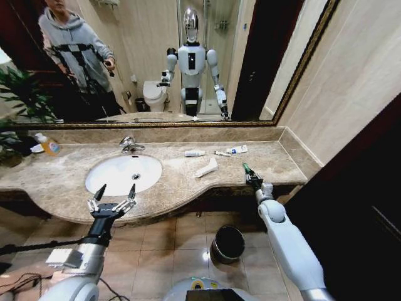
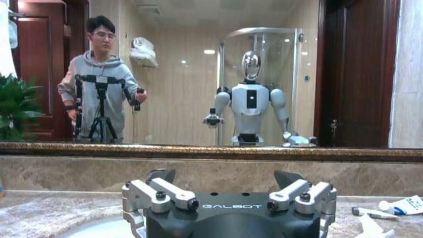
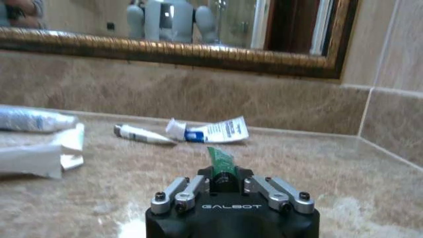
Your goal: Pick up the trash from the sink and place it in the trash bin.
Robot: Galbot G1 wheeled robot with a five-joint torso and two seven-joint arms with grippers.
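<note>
Pinching a tiny green piece [image 3: 220, 159], the right gripper [image 1: 249, 174] sits over the mottled beige marble surface [image 1: 269, 160] near its front edge. Left gripper [image 1: 113, 202]: fingers spread, in front of oval white porcelain sink [image 1: 119, 170]. White tubes [image 1: 230, 150] lie w/ flat packet [image 1: 207, 168] on surface; dark round bin [image 1: 229, 243] on floor.

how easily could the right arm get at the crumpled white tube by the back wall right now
Probably not yet. The right gripper is shut on a green piece, so its fingers are occupied. The way itself looks free: bare countertop lies between it and the crumpled white tube, which lies right by the thin tube.
</note>
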